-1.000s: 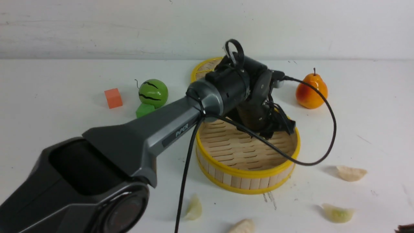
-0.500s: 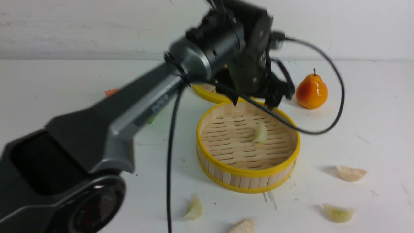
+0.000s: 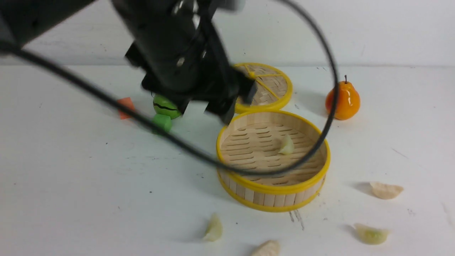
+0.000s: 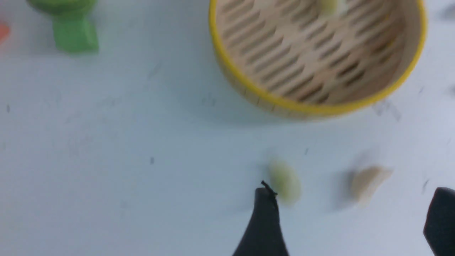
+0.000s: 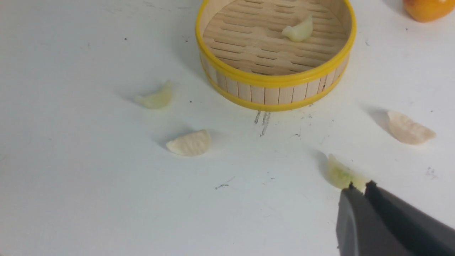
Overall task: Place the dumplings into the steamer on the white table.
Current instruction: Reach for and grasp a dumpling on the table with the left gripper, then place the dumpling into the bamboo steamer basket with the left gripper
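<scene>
Because the lid (image 3: 265, 85) is parked flat at 12 o'clock behind the steamer (image 3: 273, 190), the basket opening is unobstructed. One dumpling (image 3: 286, 145) lies on the slatted floor, off-centre toward 1 o'clock, which leaves most of the floor free. The other four dumplings lie on the white table (image 3: 71, 177), all apart from the steamer wall: a greenish dumpling (image 3: 213, 228) at 7 o'clock, a cream dumpling (image 3: 266, 249) at 6 o'clock, a second greenish one (image 3: 371, 234) at 4 o'clock and a second cream one (image 3: 386, 190) at 3 o'clock. The left gripper (image 4: 352, 188) is raised above the table at 10 o'clock of the steamer, outside the rim, with jaws spread wide and nothing between them. Its wrist view looks down on the 7 and 6 o'clock pieces, so this posture is judged to suit a pick on that side. The right gripper (image 5: 360, 185) is raised well above the table with its jaws pressed together and empty; it would have to open before any pick. The left arm's cable (image 3: 321, 71) arcs across the basket in the front view; contact with the rim cannot be determined. The pear (image 3: 343, 99) at 2 o'clock is no part of the task
</scene>
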Robot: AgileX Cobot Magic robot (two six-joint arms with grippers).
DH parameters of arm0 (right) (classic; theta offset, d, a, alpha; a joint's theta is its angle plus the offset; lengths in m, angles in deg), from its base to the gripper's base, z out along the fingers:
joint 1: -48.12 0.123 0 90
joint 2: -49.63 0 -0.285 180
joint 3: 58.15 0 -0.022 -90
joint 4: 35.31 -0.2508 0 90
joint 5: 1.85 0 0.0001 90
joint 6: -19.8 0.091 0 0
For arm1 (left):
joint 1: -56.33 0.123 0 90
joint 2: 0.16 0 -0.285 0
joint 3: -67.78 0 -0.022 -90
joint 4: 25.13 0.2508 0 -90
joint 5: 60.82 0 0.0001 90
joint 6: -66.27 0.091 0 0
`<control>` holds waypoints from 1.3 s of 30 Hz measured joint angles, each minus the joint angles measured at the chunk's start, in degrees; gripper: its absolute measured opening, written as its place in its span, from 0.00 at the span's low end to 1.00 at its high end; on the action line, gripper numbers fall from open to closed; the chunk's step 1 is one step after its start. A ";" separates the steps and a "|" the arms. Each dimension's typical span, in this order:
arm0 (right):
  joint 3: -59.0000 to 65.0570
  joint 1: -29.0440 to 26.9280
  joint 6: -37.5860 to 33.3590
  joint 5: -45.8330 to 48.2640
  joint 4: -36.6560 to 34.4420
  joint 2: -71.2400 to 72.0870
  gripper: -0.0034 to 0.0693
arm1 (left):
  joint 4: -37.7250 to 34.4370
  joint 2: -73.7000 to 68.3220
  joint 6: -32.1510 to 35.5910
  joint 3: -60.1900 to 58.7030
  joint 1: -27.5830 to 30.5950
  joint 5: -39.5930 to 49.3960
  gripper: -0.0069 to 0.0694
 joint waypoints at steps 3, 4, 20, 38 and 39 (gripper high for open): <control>0.00 0.00 0.00 -0.38 -0.06 0.00 0.09 | -0.66 1.62 -0.41 -10.97 0.00 -2.39 0.81; 0.00 0.00 0.00 -0.46 -0.14 0.00 0.09 | -0.79 1.69 -0.68 -13.73 0.00 -4.04 0.81; 0.00 0.00 0.00 1.56 -2.49 0.00 0.10 | -4.10 -15.12 -8.15 -25.80 1.67 -29.31 0.80; 0.00 0.00 0.00 2.45 -1.78 0.00 0.12 | -5.05 -15.35 -2.55 -7.56 1.73 -15.20 0.44; 0.00 0.00 0.00 2.53 -1.35 0.00 0.12 | -5.11 -15.12 -1.93 -3.29 1.73 -14.23 0.44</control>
